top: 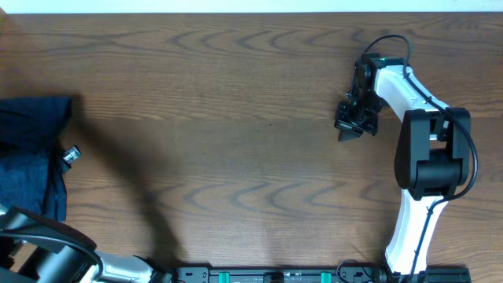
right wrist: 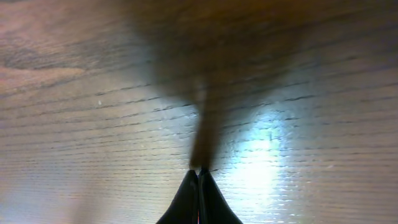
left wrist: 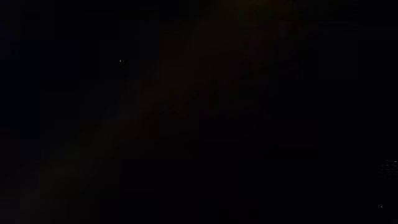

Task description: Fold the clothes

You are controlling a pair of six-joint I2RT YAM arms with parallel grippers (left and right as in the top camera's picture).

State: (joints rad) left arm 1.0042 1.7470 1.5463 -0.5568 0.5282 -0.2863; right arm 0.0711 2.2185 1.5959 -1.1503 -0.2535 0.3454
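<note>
My right gripper [right wrist: 199, 173], clenched empty, touches the brown wooden table [top: 236, 94]; left gripper closed, view black, probably buried in the dark navy wrinkly cloth garments [top: 31, 165].

Bench [top: 236, 118]: brown wood-grain top, with a bright glare patch in the right wrist view. Lying directly on it are the clothes [top: 30, 153], a dark navy, wrinkled heap at the far left edge, partly cut off by the frame. A small shiny silver knob [top: 71, 156] sits at the heap's right margin; whether it rests on cloth or bench, cannot tell.
</note>
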